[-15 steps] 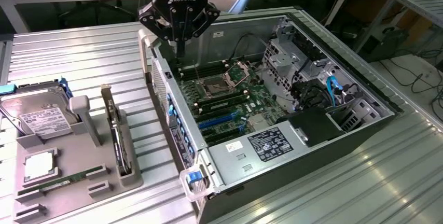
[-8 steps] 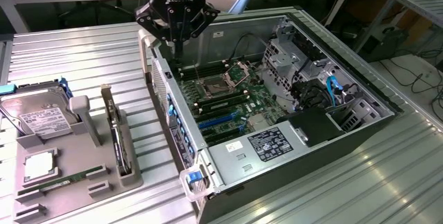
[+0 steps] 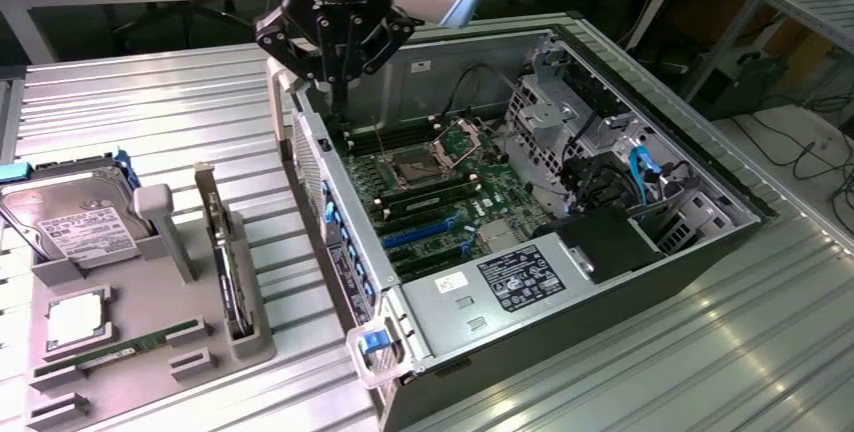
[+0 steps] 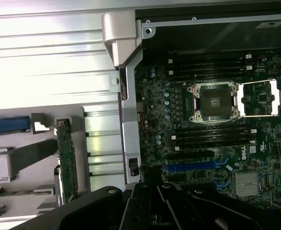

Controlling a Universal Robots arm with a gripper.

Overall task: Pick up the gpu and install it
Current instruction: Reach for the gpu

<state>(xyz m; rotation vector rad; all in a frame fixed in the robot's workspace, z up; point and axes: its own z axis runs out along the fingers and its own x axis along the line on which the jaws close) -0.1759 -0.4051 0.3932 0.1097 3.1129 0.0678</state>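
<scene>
Right at the near end of the grey holder tray (image 3: 134, 387), on the exterior view's left, lies a slim green memory stick (image 3: 134, 340). Just beyond it the gpu (image 3: 230, 262) stands upright on its long edge in a slot of that tray, with the hard drive (image 3: 74, 217) propped further left. Beside the tray, on the exterior view's right, sits the open computer case (image 3: 694, 252), its motherboard (image 3: 461, 202) exposed. Farthest off, the gripper (image 3: 338, 97) hangs over the case's far left corner, fingers pressed together and holding nothing, well apart from the card. I judge the gpu light and stiff but fragile: a thin board that will not flex, carrying small parts that dislike pressure. Its free top edge looks like the place to pinch it, across the thickness and near the middle so it does not swing, clear of the contact edge down in the slot.
</scene>
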